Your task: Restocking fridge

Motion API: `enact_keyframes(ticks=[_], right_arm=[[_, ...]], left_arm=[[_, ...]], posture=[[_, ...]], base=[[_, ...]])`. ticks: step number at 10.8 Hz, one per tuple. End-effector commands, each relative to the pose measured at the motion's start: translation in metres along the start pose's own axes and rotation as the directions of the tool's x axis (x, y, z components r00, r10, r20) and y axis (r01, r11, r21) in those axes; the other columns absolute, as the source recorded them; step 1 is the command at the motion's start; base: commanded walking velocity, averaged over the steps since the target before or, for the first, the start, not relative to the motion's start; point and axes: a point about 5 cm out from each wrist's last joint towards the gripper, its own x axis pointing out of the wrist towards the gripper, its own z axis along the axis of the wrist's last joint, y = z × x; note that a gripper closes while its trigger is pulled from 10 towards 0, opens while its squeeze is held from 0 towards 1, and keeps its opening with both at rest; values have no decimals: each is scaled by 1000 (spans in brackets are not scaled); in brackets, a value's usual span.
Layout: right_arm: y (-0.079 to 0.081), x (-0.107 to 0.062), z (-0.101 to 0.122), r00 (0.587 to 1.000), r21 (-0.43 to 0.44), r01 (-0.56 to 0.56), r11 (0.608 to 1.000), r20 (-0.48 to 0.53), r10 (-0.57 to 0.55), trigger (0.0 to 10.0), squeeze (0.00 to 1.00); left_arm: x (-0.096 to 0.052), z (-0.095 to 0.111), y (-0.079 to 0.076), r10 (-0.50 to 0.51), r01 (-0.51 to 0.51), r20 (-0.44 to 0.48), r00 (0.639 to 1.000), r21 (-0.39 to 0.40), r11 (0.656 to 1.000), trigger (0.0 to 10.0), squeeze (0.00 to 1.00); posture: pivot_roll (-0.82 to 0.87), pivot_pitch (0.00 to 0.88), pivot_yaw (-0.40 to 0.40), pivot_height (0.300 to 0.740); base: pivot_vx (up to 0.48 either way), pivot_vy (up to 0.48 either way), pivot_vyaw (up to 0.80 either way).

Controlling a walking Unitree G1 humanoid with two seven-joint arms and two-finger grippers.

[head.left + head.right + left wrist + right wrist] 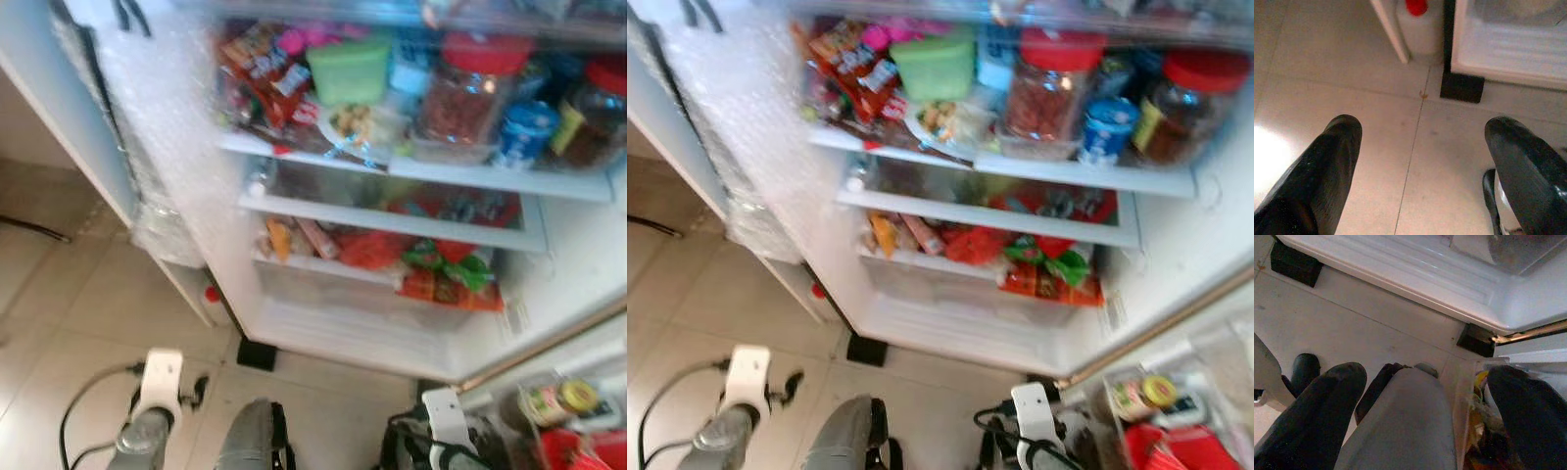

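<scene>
Left eye view gives us the open fridge (549, 255), jars (468, 93) and packets (446, 279) on its shelves, while our left gripper (1420, 166) and right gripper (1425, 411) hang spread wide, empty, over the floor (1376, 98).

Beige tiled floor (59, 323); black cable (78, 406) lying on it.

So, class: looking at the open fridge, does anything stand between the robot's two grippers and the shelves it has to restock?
Nothing visible does. The fridge door is open, and bare floor tile lies between it and the left gripper and right gripper, both hanging low and open.
</scene>
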Motion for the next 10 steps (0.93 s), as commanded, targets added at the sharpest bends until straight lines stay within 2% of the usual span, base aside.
enact_keyframes(ticks=[1, 6, 9, 10], right_arm=[[13, -8, -34, 991, 27, -36, 999, -129, 39, 10000, 0], [13, -8, -35, 991, 38, -23, 999, -130, 28, 10000, 0], [14, -9, -37, 991, 94, 4, 996, -136, 9, 10000, 0], [14, -9, -38, 990, 112, 7, 994, -140, 8, 10000, 0]], left_arm=[[-4, -18, 4, 20, -20, -68, 997, 2, 1000, 10000, 0], [-10, -42, -8, -12, 14, -170, 985, 8, 1000, 10000, 0], [-13, -49, -9, -15, 16, -192, 981, 4, 1000, 10000, 0], [-13, -50, -9, -8, 14, -198, 980, 29, 999, 10000, 0]], posture=[[113, 210, 46, 645], [110, 193, 50, 645], [108, 179, 54, 645], [112, 175, 54, 655]], base=[[0, 461, 0], [0, 473, 0], [0, 480, 0], [0, 266, 0]])
